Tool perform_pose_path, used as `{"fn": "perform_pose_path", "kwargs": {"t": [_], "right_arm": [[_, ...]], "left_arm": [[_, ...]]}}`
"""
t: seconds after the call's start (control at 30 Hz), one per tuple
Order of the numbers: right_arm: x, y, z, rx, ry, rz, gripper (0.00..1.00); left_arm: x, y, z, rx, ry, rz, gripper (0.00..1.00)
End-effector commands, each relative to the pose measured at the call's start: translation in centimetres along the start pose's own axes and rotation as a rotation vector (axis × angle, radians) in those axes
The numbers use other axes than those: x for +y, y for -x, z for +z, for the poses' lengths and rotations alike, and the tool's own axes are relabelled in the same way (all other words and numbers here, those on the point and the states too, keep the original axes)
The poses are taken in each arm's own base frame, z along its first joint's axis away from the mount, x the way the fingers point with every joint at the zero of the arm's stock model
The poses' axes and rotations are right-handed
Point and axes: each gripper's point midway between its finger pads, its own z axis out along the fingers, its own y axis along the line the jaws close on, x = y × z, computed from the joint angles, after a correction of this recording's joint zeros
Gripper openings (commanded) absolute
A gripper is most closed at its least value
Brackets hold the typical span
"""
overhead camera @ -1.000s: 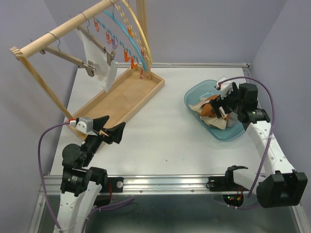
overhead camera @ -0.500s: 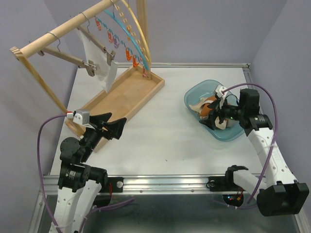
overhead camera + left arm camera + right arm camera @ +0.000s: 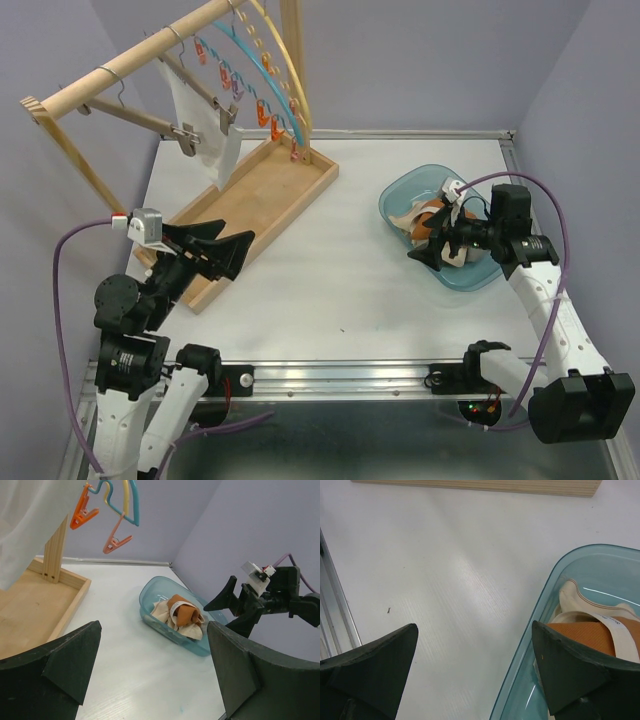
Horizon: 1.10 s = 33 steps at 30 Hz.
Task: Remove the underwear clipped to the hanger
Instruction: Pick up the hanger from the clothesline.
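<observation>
Two pincers, both mine, jaws spread wide and gripping nothing. My right pincer (image 3: 432, 245) hovers over the rim of one blue tub (image 3: 147, 600). Just beneath its right finger, one rust-orange pair (image 3: 590, 632) lies bunched on cream briefs (image 3: 160, 612) I cannot count. My left pincer (image 3: 230, 245) faces that tub from well apart. High to its left, one white piece (image 3: 205, 135) hangs from one wooden hanger (image 3: 140, 118), long axis straight down.
</observation>
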Motion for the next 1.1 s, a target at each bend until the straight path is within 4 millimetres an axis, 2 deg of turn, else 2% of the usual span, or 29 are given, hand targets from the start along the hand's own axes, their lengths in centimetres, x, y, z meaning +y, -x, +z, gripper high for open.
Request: {"fn": "perform_pose_path", "kwargs": {"t": [0.0,0.13,0.23,0.27,0.37,0.4,0.43,0.5,0.53,0.57,0.63,0.67,0.73,0.77,0.8,0.83,0.9,0.93,1.07], "right_arm": [[0.4,0.3,-0.2,-0.020,0.012,-0.007,1.00],[0.7,0.9,-0.4,-0.037,0.020,-0.030,1.00],[0.9,2.6,-0.5,-0.067,0.048,-0.038,1.00],[0.7,4.4,-0.8,-0.092,0.052,-0.058,1.00],[0.4,6.8,-0.3,-0.106,0.086,-0.015,1.00],[0.3,9.3,-0.6,-0.131,0.073,-0.054,1.00],[-0.2,9.7,0.1,-0.118,0.079,-0.021,1.00],[0.1,11.8,0.9,-0.121,0.082,-0.045,1.00],[0.4,13.7,0.8,-0.143,0.083,-0.066,1.00],[0.1,13.8,1.6,-0.132,0.092,-0.053,1.00],[1.2,14.3,2.7,-0.125,0.125,-0.057,1.00],[1.7,14.1,3.5,-0.118,0.149,-0.054,1.00],[1.9,13.5,4.2,-0.109,0.157,-0.033,1.00],[2.0,12.8,4.7,-0.109,0.164,-0.029,1.00],[1.9,12.4,4.9,-0.108,0.158,-0.023,1.00],[1.8,11.5,5.2,-0.100,0.154,-0.012,1.00],[1.6,10.8,5.3,-0.091,0.134,-0.012,1.00],[1.6,10.4,5.3,-0.086,0.130,-0.018,1.00],[1.6,8.7,5.5,-0.073,0.126,-0.015,1.00]], "left_arm": [[-2.1,1.8,0.4,0.008,-0.056,-0.015,0.99],[-1.6,2.0,1.0,0.020,-0.038,-0.004,0.99],[-0.3,0.5,1.6,0.061,-0.005,-0.002,0.99],[0.6,-0.1,1.8,0.073,0.023,-0.001,0.99],[2.5,-1.5,1.9,0.093,0.086,0.022,0.99],[3.3,-1.4,2.0,0.083,0.121,0.030,0.99],[3.8,-1.5,1.9,0.081,0.144,0.039,0.99],[4.6,-1.1,1.9,0.064,0.187,0.044,0.99],[4.5,-0.8,1.8,0.059,0.194,0.047,0.99],[3.8,0.4,1.7,0.039,0.185,0.053,0.99],[2.7,1.9,1.6,0.023,0.168,0.061,0.99],[1.3,3.7,1.7,0.002,0.141,0.066,0.99],[-0.7,5.0,1.8,0.007,0.078,0.051,0.99],[-2.0,6.4,1.9,-0.007,0.046,0.049,0.99],[-3.0,6.7,2.0,0.004,0.006,0.040,0.99],[-4.2,8.2,2.2,-0.011,-0.021,0.029,0.99],[-5.3,9.3,2.5,-0.013,-0.055,0.019,0.99],[-6.1,10.6,2.8,-0.032,-0.070,0.010,0.99],[-8.2,13.7,3.8,-0.079,-0.128,-0.004,0.99]]}}
